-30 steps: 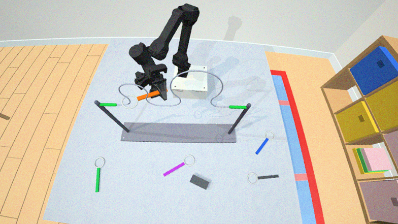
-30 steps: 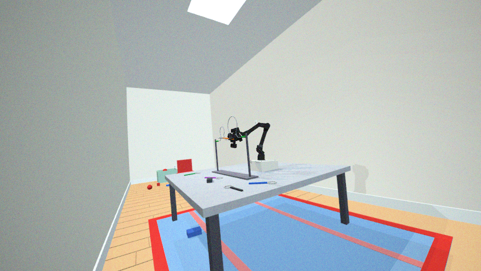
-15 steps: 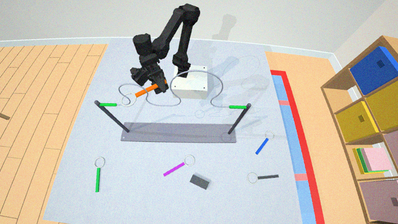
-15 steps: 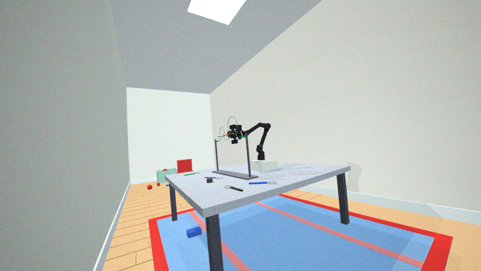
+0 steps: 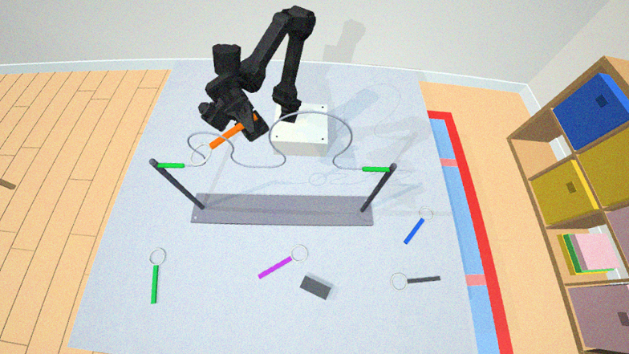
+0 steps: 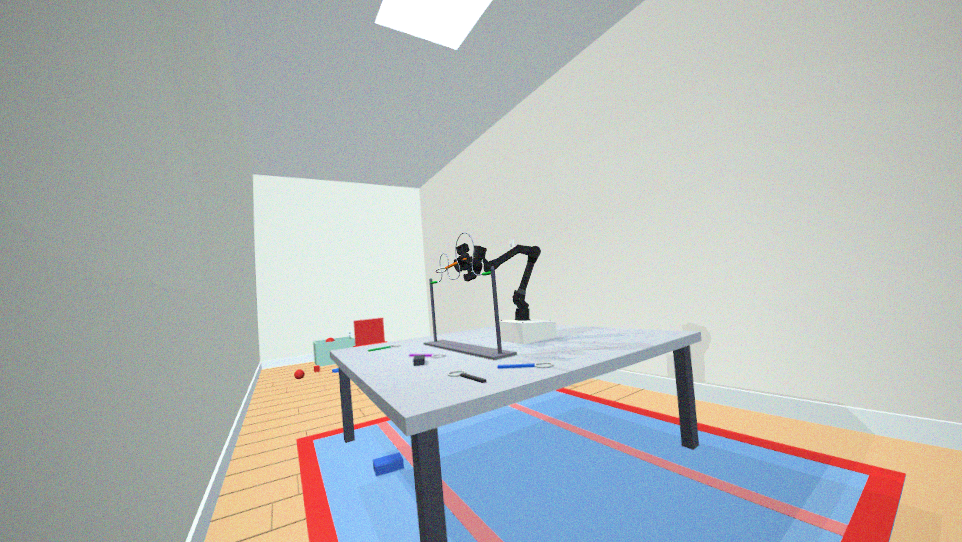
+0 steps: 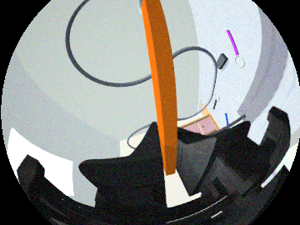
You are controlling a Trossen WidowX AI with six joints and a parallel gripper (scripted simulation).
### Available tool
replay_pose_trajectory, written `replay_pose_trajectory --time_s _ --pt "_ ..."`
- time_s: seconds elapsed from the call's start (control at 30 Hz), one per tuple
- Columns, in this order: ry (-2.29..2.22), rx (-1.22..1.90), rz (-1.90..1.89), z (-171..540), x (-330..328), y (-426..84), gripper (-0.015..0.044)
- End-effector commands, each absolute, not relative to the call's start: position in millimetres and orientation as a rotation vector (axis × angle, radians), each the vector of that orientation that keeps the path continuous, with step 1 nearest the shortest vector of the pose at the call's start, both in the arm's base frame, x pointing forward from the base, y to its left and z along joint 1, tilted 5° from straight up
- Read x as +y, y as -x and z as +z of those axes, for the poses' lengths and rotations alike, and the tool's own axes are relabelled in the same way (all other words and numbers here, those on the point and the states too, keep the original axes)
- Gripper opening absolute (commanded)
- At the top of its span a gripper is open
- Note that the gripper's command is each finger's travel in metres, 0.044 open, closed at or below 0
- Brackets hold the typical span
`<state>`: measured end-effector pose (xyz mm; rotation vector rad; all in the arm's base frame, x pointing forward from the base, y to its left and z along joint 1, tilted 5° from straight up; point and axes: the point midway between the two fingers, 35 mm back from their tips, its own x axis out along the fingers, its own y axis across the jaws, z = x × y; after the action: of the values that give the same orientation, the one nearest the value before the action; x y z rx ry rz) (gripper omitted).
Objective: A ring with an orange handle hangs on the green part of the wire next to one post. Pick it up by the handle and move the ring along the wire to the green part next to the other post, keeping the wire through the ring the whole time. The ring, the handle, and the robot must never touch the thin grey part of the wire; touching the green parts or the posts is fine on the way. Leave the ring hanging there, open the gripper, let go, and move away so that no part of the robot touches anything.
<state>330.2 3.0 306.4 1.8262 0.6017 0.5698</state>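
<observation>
The ring [image 5: 199, 164] is in the top view at the left, just right of the left green part [image 5: 171, 165] by the left post [image 5: 178, 185]. It appears to be around the grey wire [image 5: 306, 112] [image 7: 118, 85]; I cannot tell whether they touch. Its orange handle [image 5: 224, 135] [image 6: 452, 265] [image 7: 162, 75] points up and right from the ring in the top view. My gripper [image 5: 249, 125] [image 7: 157, 125] is shut on the handle's far end, between the wire's left bend and its big middle loop in that view. The other green part [image 5: 375, 169] is by the right post [image 5: 378, 189]. The ring is mostly out of the wrist view.
The grey base plate [image 5: 283, 209] lies under the wire. The white arm base [image 5: 302, 141] stands behind it. Green [image 5: 155, 285], purple [image 5: 275, 267], blue [image 5: 414, 231] and black [image 5: 423, 279] handled rings and a dark block [image 5: 315, 287] lie on the table [image 5: 208, 341].
</observation>
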Motion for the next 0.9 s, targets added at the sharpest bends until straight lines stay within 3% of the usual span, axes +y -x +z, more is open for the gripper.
replay_pose_trajectory --time_s 0.0,0.87 --pt "-1.854 0.593 0.578 315.9 -0.3 -331.6 -0.015" --pt "-1.637 0.619 0.538 312.6 -1.9 -331.7 -0.015"
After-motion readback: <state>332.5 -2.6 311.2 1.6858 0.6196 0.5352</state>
